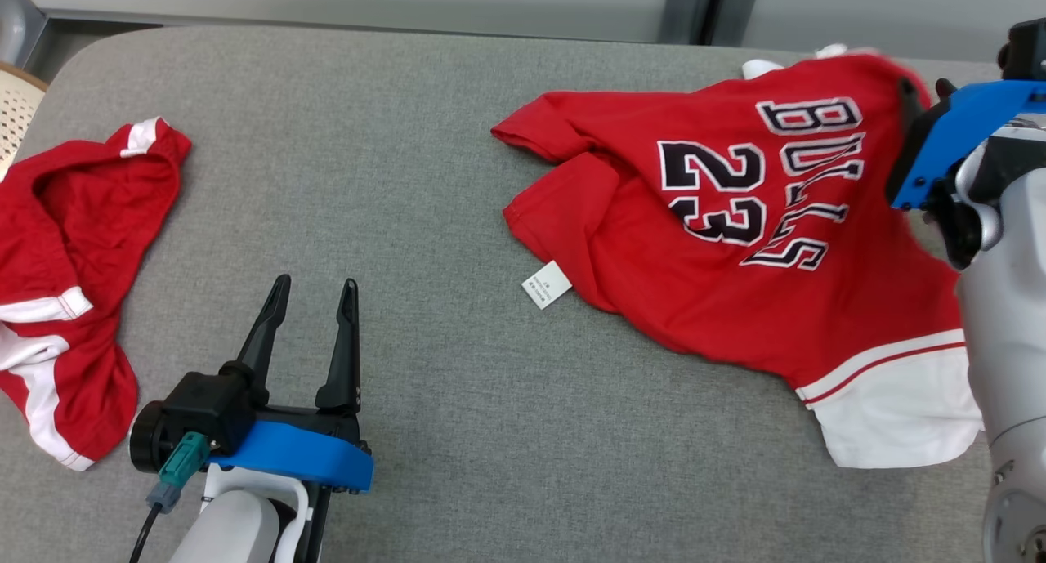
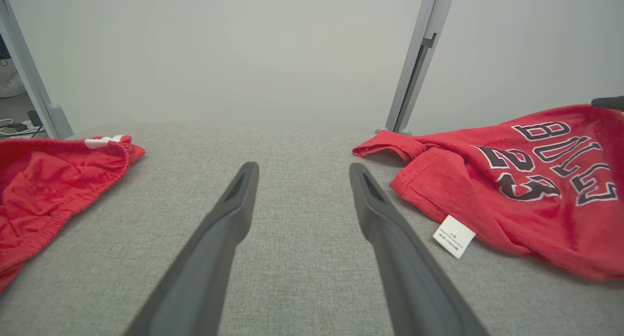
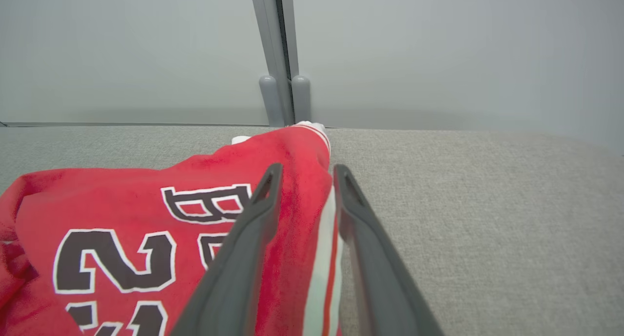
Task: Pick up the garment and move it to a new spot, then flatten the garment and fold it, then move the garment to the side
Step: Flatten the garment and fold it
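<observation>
Left gripper [image 1: 317,282] hung with its fingers spread wide and nothing between them, above bare cloth near the front of the grey padded table [image 1: 409,138]. The table's broad middle lay open between two garments, from the rounded far edge to the near side. On the right half sprawled the red jersey [image 1: 735,244], number side up and rumpled, its collar end close to the far edge and its white hem band [image 1: 891,408] toward the near right, partly hidden by the right forearm. The right gripper [image 3: 308,166] stood over the jersey's far right edge, jaws part-way apart, with red cloth and a white stripe showing in the gap. A second red garment [image 1: 65,244] lay bunched at the table's left edge. A small white label [image 1: 546,285] stuck out from the jersey's left border onto bare table.
</observation>
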